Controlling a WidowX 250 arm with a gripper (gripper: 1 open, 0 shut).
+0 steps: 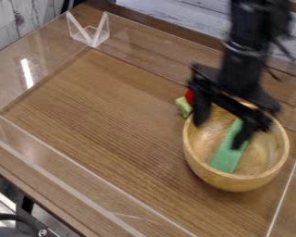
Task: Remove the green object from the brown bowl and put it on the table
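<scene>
1. The desk (101, 111) has low clear walls (40, 153) along its near and left edges; the wood in the near-left half lies bare, leaving open room there.
2. The bowl (200, 167) sits near the right edge, close to the right-hand wall.
3. The green block (225, 159) lies flat inside the bowl, running from the bottom up toward the far rim; only its lower end shows plainly.
4. The gripper (228, 125) hangs over the bowl, pointing down, with its 2 fingers (202, 104) spread wide, 1 by the bowl's left rim and 1 over the block's upper part. It holds nothing. Whether a fingertip touches the block or the bowl cannot be told, as the arm is blurred.
5. Behind the bowl's far-left rim, a red round thing (188, 96) with a green bit is mostly hidden by the gripper.
6. A clear V-shaped stand (86, 30) sits at the far-left corner.
</scene>
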